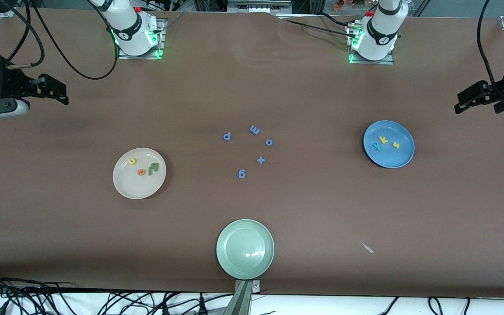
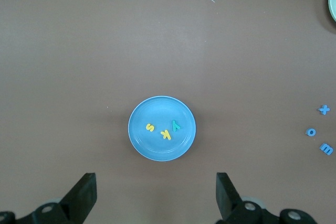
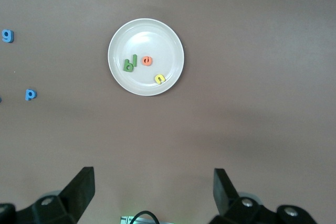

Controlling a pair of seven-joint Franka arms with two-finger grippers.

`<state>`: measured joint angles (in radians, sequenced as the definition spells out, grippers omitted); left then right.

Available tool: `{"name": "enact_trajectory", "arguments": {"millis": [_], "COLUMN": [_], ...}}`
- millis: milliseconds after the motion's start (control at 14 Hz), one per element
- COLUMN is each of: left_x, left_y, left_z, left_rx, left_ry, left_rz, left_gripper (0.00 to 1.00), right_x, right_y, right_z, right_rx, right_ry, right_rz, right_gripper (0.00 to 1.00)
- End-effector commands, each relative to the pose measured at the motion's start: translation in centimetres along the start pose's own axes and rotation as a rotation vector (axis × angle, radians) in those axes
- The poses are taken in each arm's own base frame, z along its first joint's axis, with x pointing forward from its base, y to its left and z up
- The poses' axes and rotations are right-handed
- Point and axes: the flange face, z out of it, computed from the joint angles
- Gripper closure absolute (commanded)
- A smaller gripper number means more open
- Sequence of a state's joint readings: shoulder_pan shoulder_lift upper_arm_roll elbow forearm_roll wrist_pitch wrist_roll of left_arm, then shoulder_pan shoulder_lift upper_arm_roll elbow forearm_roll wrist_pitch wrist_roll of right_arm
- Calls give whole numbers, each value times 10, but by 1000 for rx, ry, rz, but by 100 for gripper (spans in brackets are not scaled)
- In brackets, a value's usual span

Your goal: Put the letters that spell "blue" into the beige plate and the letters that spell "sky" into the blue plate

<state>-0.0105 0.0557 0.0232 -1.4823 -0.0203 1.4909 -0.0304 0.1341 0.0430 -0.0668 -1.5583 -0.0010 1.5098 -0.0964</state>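
The beige plate (image 1: 134, 188) lies toward the right arm's end and holds the yellow u (image 1: 132, 161), orange e (image 1: 141, 172), green l (image 3: 135, 60) and dark green b (image 3: 127, 65). Toward the left arm's end, the blue plate (image 1: 392, 159) holds the teal y (image 1: 377, 145), yellow k (image 1: 383, 140) and yellow s (image 1: 396, 145). My right gripper (image 1: 61, 93) hangs open and empty high over the right arm's end of the table. My left gripper (image 1: 460, 103) hangs open and empty high over the left arm's end, its fingers (image 2: 84, 192) wide apart.
A pale green plate (image 1: 245, 262) sits at the table's front edge, mid-table. Blue letters p (image 1: 227, 136), m (image 1: 254, 130), o (image 1: 269, 142), g (image 1: 242, 174) and a plus sign (image 1: 260, 160) lie at the centre. A small pale scrap (image 1: 367, 248) lies nearer the camera than the blue plate.
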Motion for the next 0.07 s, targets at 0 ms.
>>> {"name": "enact_trajectory", "arguments": {"millis": [0], "left_x": [1], "left_y": [2], "left_z": [-4], "left_rx": [-10], "left_ry": [-5], "left_rz": [12], "left_gripper": [0], "right_x": [-1], "right_y": [2], "right_z": [-6], "right_rx": [-14], "right_ry": [-7], "right_rz": [-1], "right_gripper": [0]}}
